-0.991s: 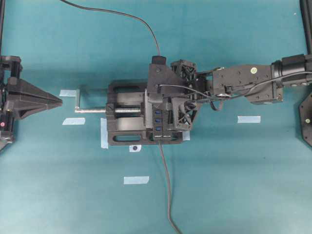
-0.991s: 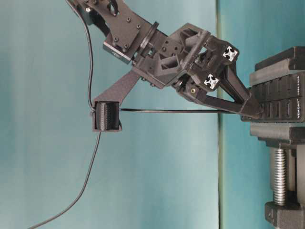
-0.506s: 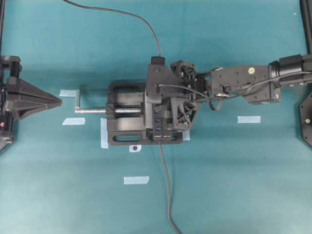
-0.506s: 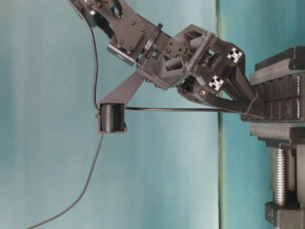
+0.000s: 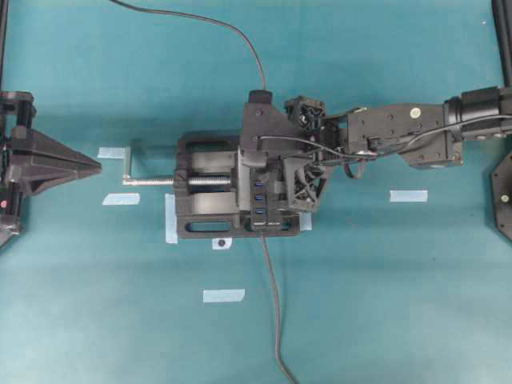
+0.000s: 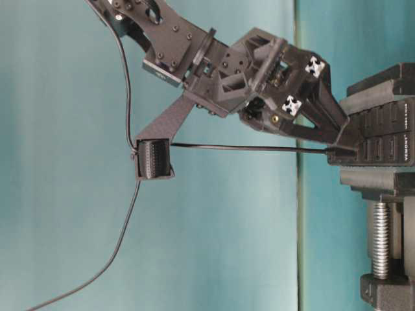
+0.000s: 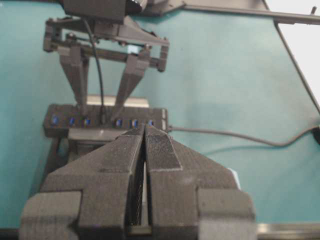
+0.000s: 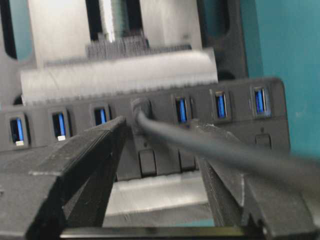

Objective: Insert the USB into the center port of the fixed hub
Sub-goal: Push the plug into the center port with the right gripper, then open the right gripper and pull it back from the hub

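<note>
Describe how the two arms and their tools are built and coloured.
Both are matte black. The right tool has long tapering fingers on a lattice-like printed frame with two white cross-shaped markings, and thin black cables run along the right arm. The left tool has broad wedge-shaped fingers with ribbed inner pads.

Even, bright light, soft shadows on the teal surface (image 5: 384,304). Right wrist view blurry up close, cable (image 8: 225,150) smeared. White glare top-right in left wrist view.
</note>
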`<state>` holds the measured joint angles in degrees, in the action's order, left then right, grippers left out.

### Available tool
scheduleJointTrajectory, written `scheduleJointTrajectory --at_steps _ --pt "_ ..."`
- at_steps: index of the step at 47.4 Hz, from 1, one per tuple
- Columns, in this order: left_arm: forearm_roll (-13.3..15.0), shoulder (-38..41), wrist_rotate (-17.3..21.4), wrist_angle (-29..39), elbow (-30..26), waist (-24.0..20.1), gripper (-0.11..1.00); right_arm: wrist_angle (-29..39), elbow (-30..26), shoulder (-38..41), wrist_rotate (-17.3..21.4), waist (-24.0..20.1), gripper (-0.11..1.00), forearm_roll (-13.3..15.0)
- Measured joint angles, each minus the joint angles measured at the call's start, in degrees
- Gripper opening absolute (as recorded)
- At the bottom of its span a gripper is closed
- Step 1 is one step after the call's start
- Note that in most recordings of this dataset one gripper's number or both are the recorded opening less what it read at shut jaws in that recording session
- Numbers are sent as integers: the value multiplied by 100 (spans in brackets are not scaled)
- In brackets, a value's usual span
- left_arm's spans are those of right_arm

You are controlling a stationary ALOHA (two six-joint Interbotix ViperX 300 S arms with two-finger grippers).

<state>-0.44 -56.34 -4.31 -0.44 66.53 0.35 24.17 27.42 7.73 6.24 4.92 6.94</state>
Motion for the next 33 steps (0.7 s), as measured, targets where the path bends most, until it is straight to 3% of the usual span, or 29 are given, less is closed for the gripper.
scheduleJointTrajectory --at_steps 33 --pt "9 -9 0 0 0 0 0 -26 202 -589 0 0 74 0"
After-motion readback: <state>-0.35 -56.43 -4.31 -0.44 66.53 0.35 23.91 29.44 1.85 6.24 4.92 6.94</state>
